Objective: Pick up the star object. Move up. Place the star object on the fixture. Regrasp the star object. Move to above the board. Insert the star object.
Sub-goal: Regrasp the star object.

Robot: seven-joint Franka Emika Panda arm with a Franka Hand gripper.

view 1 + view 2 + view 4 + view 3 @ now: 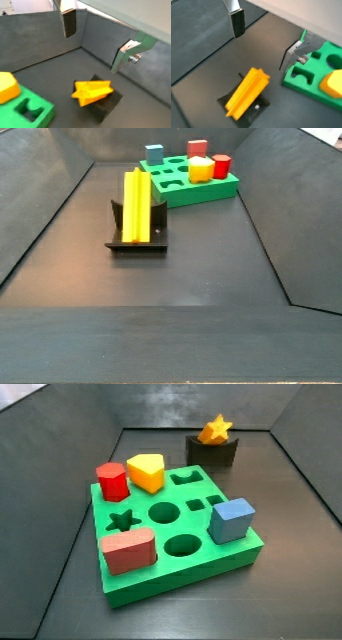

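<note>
The orange-yellow star object (92, 92) lies lengthwise in the notch of the dark fixture (107, 107). It shows in both wrist views (246, 92) and both side views (217, 428) (136, 203). The fixture (136, 245) stands on the floor, apart from the green board (201, 569). My gripper (91, 53) is open and empty, above and a little off the star object, also seen in a wrist view (260, 51). It is out of both side views. The board's star hole (122, 520) is free.
The board (201, 190) holds a red hexagonal block (112, 482), a yellow wedge block (147, 472), a blue block (231, 519) and a red square block (128, 551). Dark grey walls (54, 474) enclose the floor on all sides.
</note>
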